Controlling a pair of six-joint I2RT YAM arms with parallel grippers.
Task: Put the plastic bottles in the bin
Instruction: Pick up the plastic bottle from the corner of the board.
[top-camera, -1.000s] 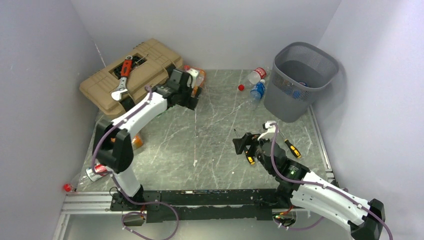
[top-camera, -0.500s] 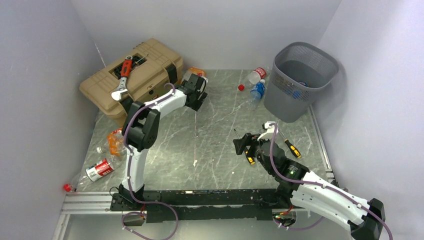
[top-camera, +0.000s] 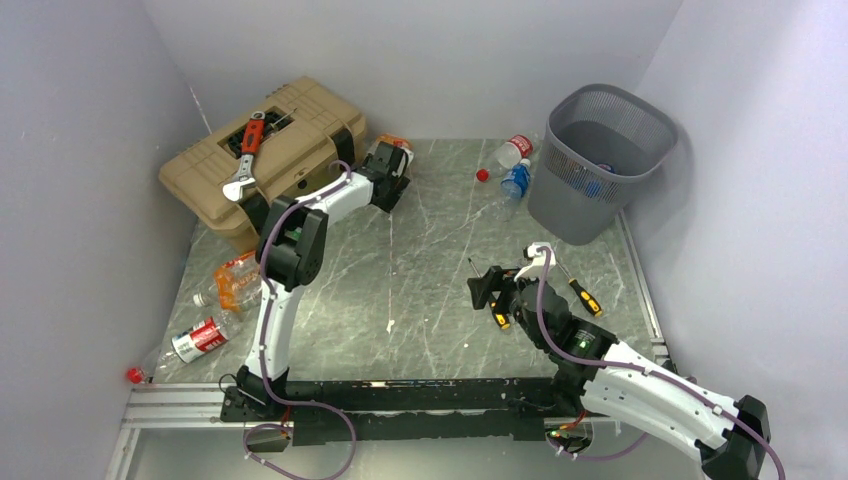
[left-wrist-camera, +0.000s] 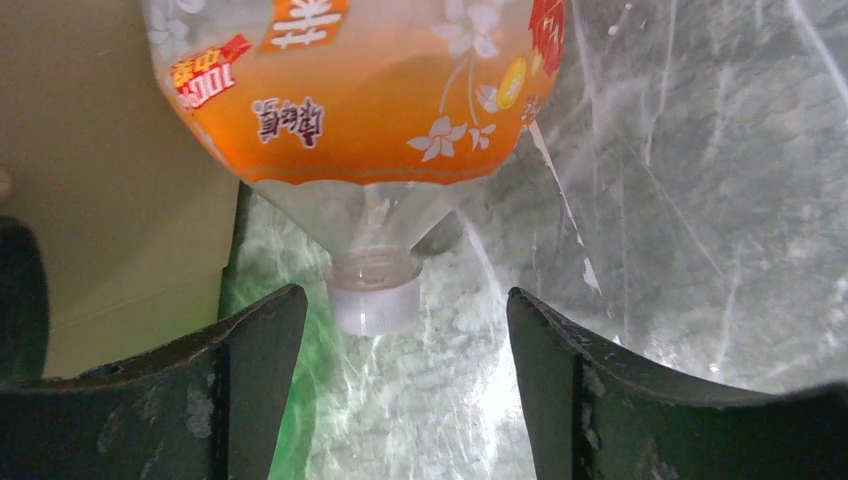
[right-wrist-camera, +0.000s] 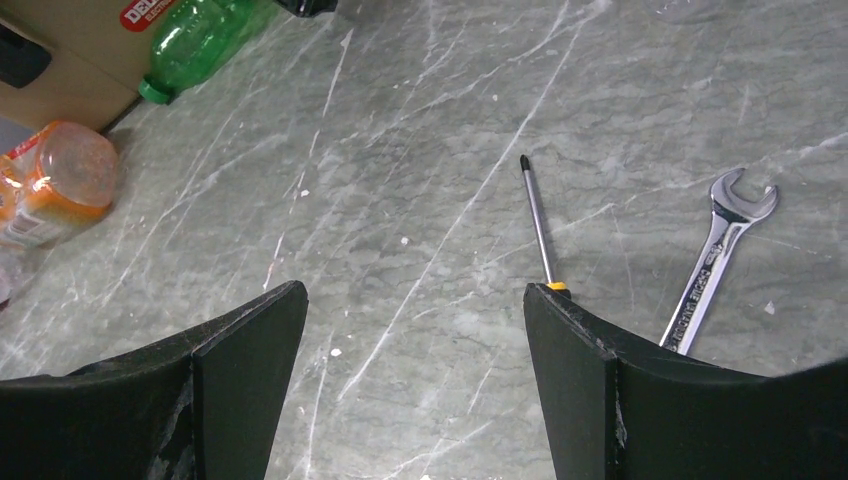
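A tan toolbox (top-camera: 290, 135) is set at the far left of the grey marbled surface (top-camera: 430, 250). A red-handled adjustable wrench (top-camera: 246, 152) is laid on its lid. Well to the toolbox's near right, a screwdriver (right-wrist-camera: 537, 225) and a silver spanner (right-wrist-camera: 718, 255) are laid apart.

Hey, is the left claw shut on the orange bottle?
Open. The left wrist view shows the left claw spread wide; the white cap of the orange bottle sits in the gap, untouched.

Bright, even light; white glare on the tabletop (left-wrist-camera: 470, 400) between the left pincer's (left-wrist-camera: 402, 297) dark fingers (left-wrist-camera: 250, 400).
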